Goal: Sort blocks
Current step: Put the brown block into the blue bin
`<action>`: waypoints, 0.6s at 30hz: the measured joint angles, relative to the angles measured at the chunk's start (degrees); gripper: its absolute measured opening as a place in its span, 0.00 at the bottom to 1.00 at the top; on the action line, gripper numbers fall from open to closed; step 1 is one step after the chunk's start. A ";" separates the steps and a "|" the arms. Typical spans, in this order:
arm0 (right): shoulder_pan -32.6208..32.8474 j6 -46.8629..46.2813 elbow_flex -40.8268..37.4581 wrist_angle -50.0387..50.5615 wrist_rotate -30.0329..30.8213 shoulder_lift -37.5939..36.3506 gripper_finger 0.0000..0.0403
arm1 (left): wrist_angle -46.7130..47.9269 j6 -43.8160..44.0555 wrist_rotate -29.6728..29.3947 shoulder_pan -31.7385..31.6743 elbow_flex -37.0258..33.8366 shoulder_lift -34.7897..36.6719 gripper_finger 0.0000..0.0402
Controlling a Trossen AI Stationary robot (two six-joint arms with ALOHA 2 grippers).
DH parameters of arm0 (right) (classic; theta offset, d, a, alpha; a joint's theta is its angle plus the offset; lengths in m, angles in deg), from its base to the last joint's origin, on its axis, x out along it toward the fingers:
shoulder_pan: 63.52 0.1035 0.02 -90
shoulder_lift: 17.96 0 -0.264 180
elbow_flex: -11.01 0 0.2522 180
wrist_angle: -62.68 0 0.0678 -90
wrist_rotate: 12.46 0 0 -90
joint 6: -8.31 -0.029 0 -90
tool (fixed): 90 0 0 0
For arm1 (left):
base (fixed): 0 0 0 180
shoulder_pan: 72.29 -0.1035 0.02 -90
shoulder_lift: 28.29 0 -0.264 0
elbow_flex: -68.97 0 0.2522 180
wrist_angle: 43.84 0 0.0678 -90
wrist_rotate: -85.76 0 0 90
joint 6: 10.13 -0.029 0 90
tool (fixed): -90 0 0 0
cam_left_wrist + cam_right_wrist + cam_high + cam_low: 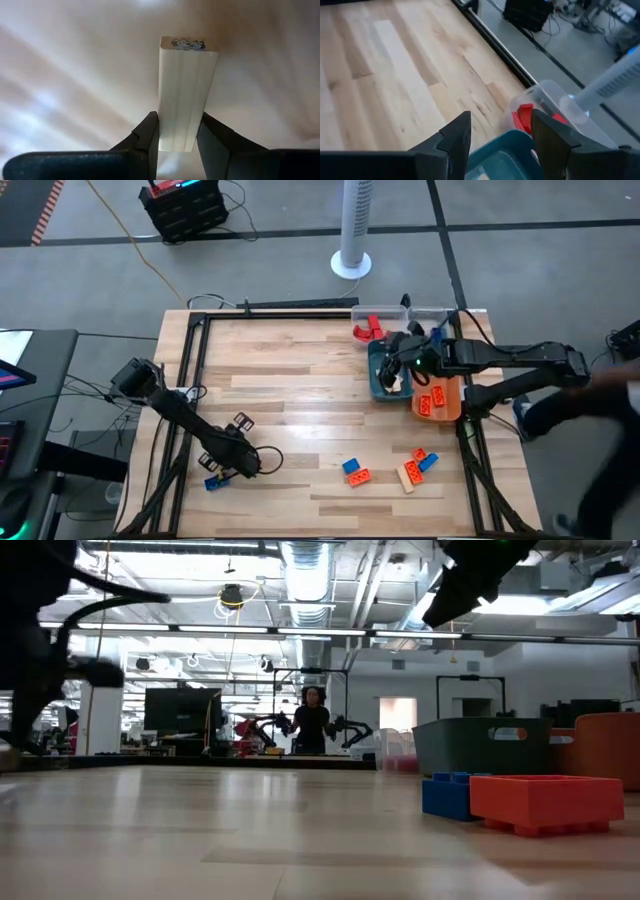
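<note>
The left gripper [177, 137] has one pale wood block [186, 95] between its two fingers [147, 135], which press on both of its sides. The right gripper [500, 132] hangs over the teal tray [495, 162], its fingers wide apart with nothing between them. Six loose blocks [385, 468] lie on the table [300, 380], well apart from both grippers: two blue, three orange, one tan.

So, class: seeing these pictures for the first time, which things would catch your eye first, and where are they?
Most striking is the pale tan wood block, filling the left wrist view, with the left tool closing its fingers on either side of it near the table's front left. Next, the right tool hangs open above the teal tray at the back right, with the orange tray beside it.
</note>
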 joint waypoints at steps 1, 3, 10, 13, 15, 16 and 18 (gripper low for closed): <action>1.24 0.19 0.00 0.02 0.63 0.00 0.50 | 1.30 0.13 -0.99 -0.41 0.43 0.00 0.24; 3.82 1.10 0.00 0.09 2.44 0.00 0.49 | 2.71 0.00 -3.49 -1.73 1.42 0.00 0.24; 12.94 -4.53 -0.23 -0.64 6.01 2.85 0.49 | -1.44 -4.73 -17.45 -9.18 3.33 0.00 0.24; 15.61 -8.28 -1.10 -0.71 7.30 6.25 0.49 | -8.88 -8.61 -22.41 -13.24 3.35 0.00 0.24; 17.71 -8.54 -1.89 -1.75 9.35 9.05 0.49 | -15.24 -12.02 -22.87 -15.87 3.35 0.00 0.24; 18.68 -8.61 -2.07 -2.06 10.59 10.24 0.49 | -18.50 -13.71 -22.87 -17.11 3.35 0.02 0.24; 20.57 -9.31 -2.10 -3.01 12.79 12.58 0.49 | -25.06 -17.13 -22.81 -19.50 3.35 0.02 0.24</action>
